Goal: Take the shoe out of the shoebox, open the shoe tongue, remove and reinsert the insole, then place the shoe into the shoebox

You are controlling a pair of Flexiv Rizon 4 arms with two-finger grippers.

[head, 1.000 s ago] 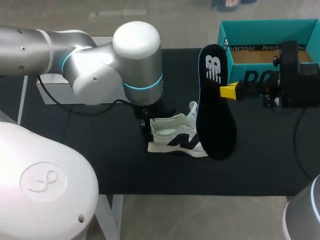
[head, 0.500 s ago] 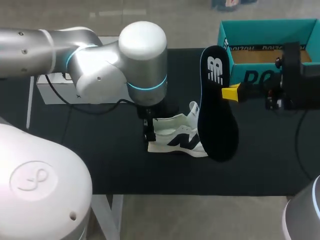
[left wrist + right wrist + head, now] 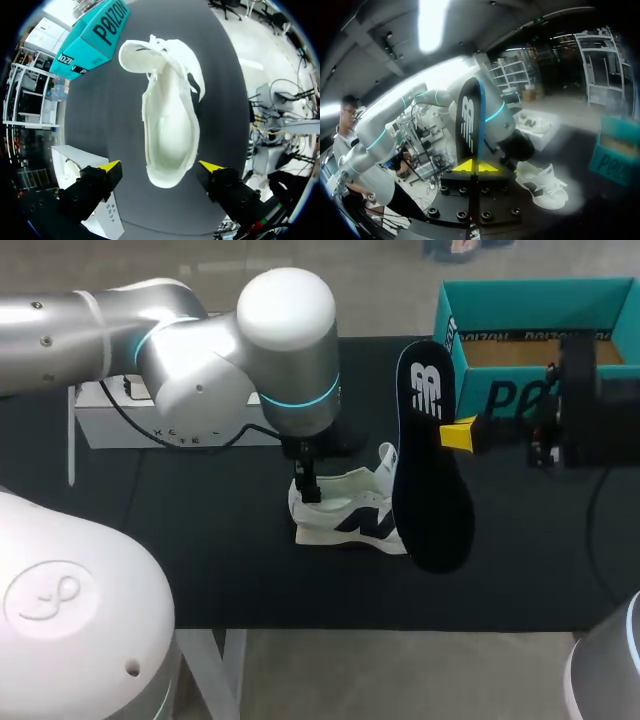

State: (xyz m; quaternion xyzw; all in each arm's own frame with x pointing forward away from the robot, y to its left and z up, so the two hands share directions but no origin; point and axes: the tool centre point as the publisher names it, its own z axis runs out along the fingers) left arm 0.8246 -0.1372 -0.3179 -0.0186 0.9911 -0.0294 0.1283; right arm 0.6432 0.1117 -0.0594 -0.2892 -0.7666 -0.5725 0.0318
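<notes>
One white shoe (image 3: 345,518) is sitting on the black worktop (image 3: 200,560), under the open left hand (image 3: 160,165). The right hand (image 3: 475,165) is pinching the insole (image 3: 432,470).

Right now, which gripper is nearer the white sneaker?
Left. The left gripper, open, hangs over the white sneaker; the right gripper holds the black insole beside it.

The white shoe (image 3: 350,515) showed a soft, cloth-like upper and a smooth pale lining, while the black insole (image 3: 430,490) looked matt and foam-like, its white mark printed flat. The teal shoebox (image 3: 520,295) appeared to be smooth-coated cardboard, raw brown within, on a table (image 3: 200,560) with a matt black covering. The left arm (image 3: 200,360) had a smooth, glossy silver shell, and the left gripper (image 3: 160,167) had dull black, plastic-looking fingers.
</notes>
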